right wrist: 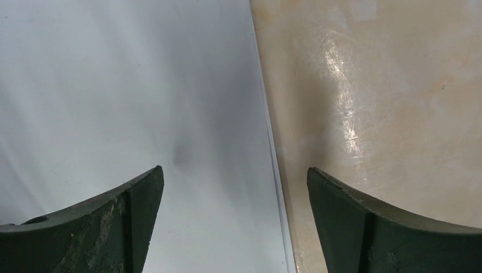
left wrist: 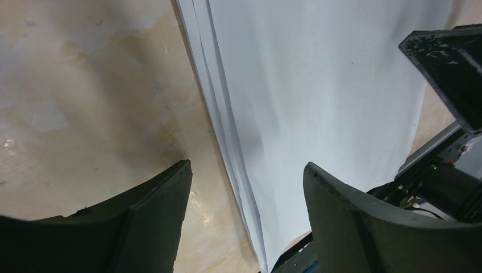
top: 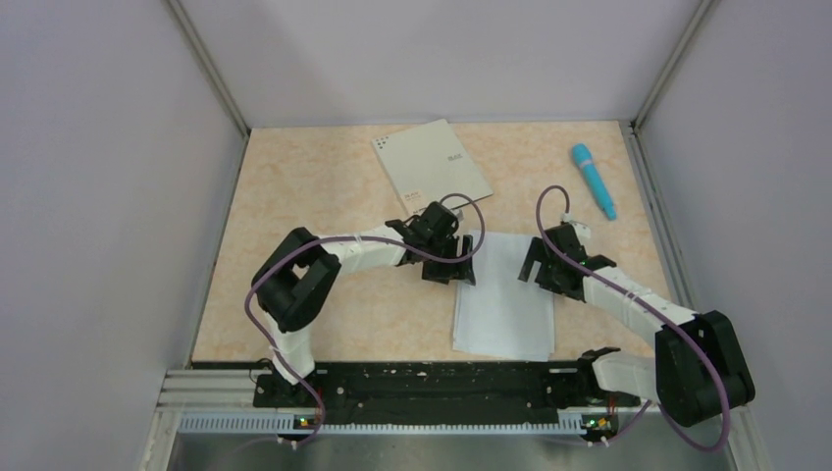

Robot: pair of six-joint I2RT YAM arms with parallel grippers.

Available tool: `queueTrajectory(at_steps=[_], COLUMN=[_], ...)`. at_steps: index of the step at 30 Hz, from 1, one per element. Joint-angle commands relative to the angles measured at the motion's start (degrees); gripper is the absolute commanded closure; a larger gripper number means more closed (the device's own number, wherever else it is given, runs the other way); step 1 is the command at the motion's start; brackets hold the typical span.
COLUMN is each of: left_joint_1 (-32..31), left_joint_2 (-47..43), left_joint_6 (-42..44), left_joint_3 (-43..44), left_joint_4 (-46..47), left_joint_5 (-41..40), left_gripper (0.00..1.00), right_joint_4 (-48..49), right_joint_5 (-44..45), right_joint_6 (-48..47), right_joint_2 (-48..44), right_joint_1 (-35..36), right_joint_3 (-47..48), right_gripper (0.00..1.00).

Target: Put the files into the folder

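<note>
The files (top: pixel 505 299) are a small stack of white sheets lying flat on the table between my two arms. The folder (top: pixel 432 165) lies shut, grey side up, at the back of the table, apart from the sheets. My left gripper (top: pixel 453 263) hangs over the stack's left edge near its far corner. In the left wrist view this gripper (left wrist: pixel 247 168) is open, its fingers straddling the edge of the files (left wrist: pixel 324 85). My right gripper (top: pixel 539 263) is over the right edge. Here too the gripper (right wrist: pixel 234 170) is open, with the files (right wrist: pixel 113 85) lying beneath it, unheld.
A blue pen-like object (top: pixel 595 180) lies at the back right near the frame post. White walls enclose the beige table (top: pixel 294 245) on three sides. The black rail (top: pixel 432 378) with the arm bases runs along the near edge.
</note>
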Motion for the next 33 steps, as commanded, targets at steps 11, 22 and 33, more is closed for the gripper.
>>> queueTrajectory(at_steps=[11, 22, 33], left_joint_1=[-0.7, -4.9, -7.2], left_joint_2=[4.2, 6.6, 16.3], left_joint_6=[-4.0, -16.1, -18.1], left_joint_3=[0.6, 1.2, 16.2], left_joint_4=[2.8, 7.2, 5.5], left_joint_5=[6.2, 2.3, 2.0], left_gripper=[0.36, 0.43, 0.46], right_joint_4=[-2.0, -7.8, -8.3], right_joint_5=[2.7, 2.4, 1.6], right_joint_6=[-0.9, -3.1, -4.1], right_joint_2=[-2.5, -5.0, -4.7], right_joint_1=[-1.4, -1.5, -1.5], right_joint_3=[3.4, 16.1, 17.8], right_gripper=[0.05, 0.04, 0.03])
